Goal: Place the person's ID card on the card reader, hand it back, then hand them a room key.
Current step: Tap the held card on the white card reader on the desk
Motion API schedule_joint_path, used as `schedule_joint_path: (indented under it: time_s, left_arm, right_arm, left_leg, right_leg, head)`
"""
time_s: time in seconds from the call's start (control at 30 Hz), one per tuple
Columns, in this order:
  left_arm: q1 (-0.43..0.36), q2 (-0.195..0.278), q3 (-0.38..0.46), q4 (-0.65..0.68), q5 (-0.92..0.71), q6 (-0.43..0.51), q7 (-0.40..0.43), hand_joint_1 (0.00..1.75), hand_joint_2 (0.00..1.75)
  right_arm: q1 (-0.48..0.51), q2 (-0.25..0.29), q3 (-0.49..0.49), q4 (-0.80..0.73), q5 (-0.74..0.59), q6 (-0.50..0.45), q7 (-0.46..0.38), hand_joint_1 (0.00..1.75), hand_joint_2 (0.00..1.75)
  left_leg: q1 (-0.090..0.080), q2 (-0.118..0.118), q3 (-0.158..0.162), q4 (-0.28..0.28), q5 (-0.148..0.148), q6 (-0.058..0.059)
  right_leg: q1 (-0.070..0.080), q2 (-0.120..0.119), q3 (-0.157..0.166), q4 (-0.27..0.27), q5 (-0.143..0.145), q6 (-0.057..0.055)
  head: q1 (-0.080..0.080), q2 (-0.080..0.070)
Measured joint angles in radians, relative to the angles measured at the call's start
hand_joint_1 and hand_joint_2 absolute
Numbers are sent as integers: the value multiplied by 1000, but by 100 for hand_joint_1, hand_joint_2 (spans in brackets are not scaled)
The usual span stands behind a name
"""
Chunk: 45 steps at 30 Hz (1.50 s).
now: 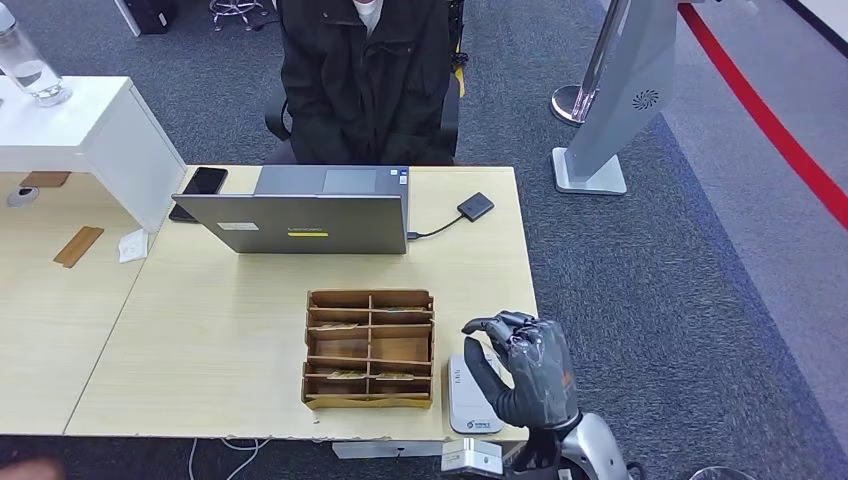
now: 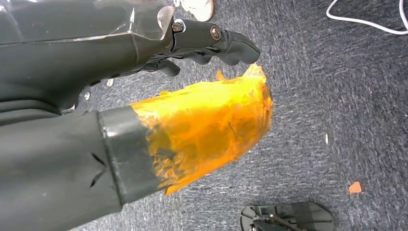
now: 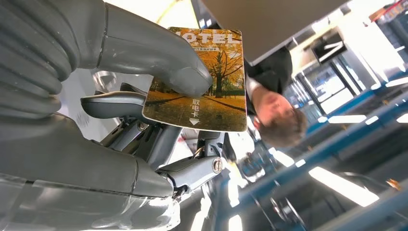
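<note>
Right hand pinching a hotel room key card between thumb and fingers, raised above the white card reader, right of the wooden card tray, left hand fingers open, empty

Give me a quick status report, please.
Right robot hand pinches room key above card reader. Left robot hand hangs, empty. Laptop stands in front of the person.

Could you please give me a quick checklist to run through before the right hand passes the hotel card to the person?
1. Card held: hotel card pinched by right hand: ok.
2. Card reader free of any card: cannot tell, hand covers part.
3. Person seated across the table: ok.
4. Person's hand out to receive: not ok.
5. Laptop stands between: not ok.
</note>
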Motion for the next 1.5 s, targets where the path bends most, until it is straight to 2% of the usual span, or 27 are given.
schedule_joint_path:
  time_s: [0.27, 0.6, 1.1, 1.5]
  left_arm:
    - [1, 0, 11, 0, 2, 8, -2, 0, 0]
    - [1, 0, 25, 0, 4, 12, -6, 0, 0]
    - [1, 4, 43, 0, -7, -4, -23, 0, 0]
    - [0, 10, 49, 0, -12, -4, -26, 0, 0]
  right_arm:
    - [44, 19, -12, 24, -88, 20, -30, 175, 175]
    - [66, 30, -15, 44, -131, 40, -36, 175, 175]
    - [89, 30, -14, 111, -439, 135, -28, 175, 175]
    - [90, 30, -14, 157, -484, 144, -15, 175, 175]
  left_leg:
    - [0, 0, 0, 0, 0, 0]
    - [0, 0, 0, 0, 0, 0]
    - [0, 0, 0, 0, 0, 0]
    - [0, 0, 0, 0, 0, 0]
  right_leg:
    - [0, 0, 0, 0, 0, 0]
    - [0, 0, 0, 0, 0, 0]
    - [0, 0, 0, 0, 0, 0]
    - [0, 0, 0, 0, 0, 0]
  head:
    - [0, 0]
    - [0, 0]
    - [0, 0]
    - [0, 0]
